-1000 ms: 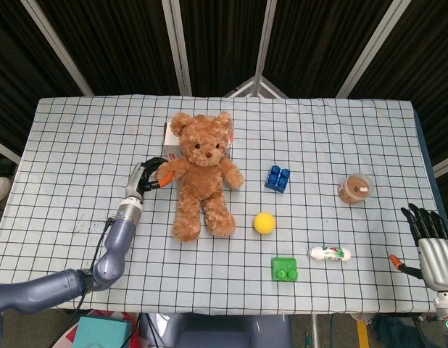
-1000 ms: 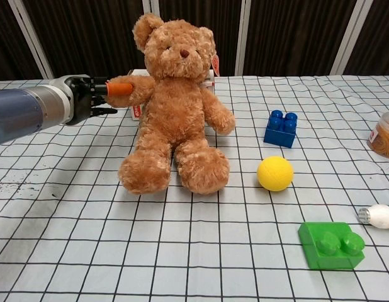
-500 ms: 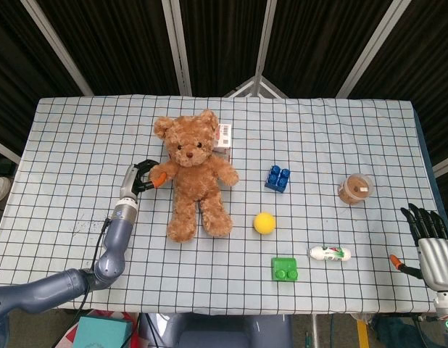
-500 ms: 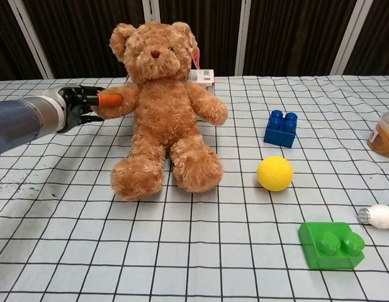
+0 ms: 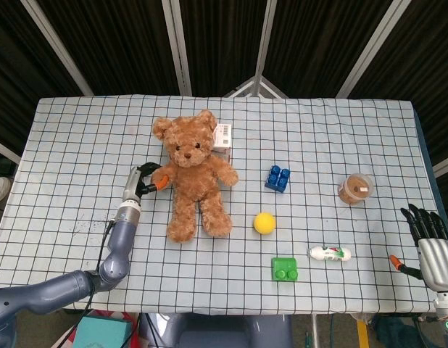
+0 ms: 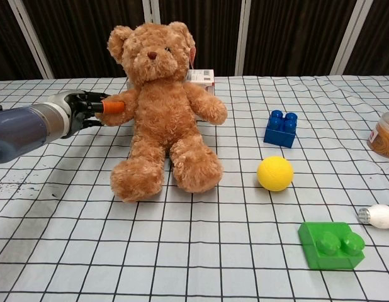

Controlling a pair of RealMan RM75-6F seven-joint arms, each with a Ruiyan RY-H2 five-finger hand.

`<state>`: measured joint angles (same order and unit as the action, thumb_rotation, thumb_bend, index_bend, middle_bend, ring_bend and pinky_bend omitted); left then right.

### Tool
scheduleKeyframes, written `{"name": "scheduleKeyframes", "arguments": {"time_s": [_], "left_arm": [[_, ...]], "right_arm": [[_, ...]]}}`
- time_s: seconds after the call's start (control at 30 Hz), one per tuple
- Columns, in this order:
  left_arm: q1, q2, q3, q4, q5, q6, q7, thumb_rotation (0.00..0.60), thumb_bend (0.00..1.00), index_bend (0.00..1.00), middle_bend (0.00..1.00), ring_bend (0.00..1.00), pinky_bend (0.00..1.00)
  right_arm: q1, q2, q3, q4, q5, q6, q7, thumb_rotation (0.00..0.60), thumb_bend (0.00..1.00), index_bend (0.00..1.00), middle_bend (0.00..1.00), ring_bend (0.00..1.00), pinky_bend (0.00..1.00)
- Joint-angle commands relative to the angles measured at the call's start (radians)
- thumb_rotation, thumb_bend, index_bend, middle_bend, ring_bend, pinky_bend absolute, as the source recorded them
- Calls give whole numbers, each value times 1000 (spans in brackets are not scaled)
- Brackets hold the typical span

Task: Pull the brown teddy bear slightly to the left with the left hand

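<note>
The brown teddy bear (image 5: 193, 175) is being shown sitting upright on the left-centre part of the checked tabletop (image 5: 72, 145), legs stretched toward the near edge, arms spread; its fur is golden-brown and fluffy, with a dark nose and small dark eyes. At its outstretched paw, the left hand (image 5: 145, 182) is being seen with dark fingers (image 6: 89, 107) curled around the paw and an orange-tipped thumb pressed against it, so the paw is being held. The grey forearm behind it is being cut off at the lower left of the head view. Behind the bear's head, a small white box (image 5: 222, 137) with red print is being largely hidden by the toy; its label cannot be read.

Further right, a blue brick (image 5: 278, 178) is being seen, with a yellow ball (image 5: 264, 222) nearer the front and a green brick (image 5: 284, 269) nearer still. Beside the green brick a small white bottle (image 5: 330, 253) is lying on its side; in the chest view only its end is being shown. A clear tub (image 5: 355, 188) holding something brown is standing toward the right edge, cropped in the chest view. The right hand (image 5: 429, 239) is being held off the tabletop's right corner, nothing in it, dark fingers extended.
</note>
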<state>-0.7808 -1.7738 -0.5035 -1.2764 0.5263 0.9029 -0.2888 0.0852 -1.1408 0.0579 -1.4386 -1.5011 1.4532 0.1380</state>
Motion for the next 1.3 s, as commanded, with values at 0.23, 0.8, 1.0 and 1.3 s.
{"name": "scheduleKeyframes", "arguments": {"time_s": [0.23, 0.8, 1.0, 1.3], "left_arm": [[3, 12, -29, -92, 69, 73, 31, 600, 521, 512, 514, 60, 97], [4, -47, -19, 42, 61, 43, 74, 600, 517, 511, 510, 60, 97], [0, -48, -45, 7, 90, 79, 77, 600, 518, 508, 501, 60, 97], [-28, -78, -87, 59, 78, 135, 121, 600, 521, 508, 501, 60, 97]], "right_arm": [[4, -2, 0, 1, 1, -8, -1, 600, 208, 0, 17, 29, 0], [4, -5, -1, 3, 0, -8, -3, 600, 208, 0, 17, 29, 0], [5, -5, -2, 2, 0, -10, -5, 600, 208, 0, 17, 29, 0], [4, -4, 0, 5, 5, -9, 2, 600, 209, 0, 17, 29, 0]]}}
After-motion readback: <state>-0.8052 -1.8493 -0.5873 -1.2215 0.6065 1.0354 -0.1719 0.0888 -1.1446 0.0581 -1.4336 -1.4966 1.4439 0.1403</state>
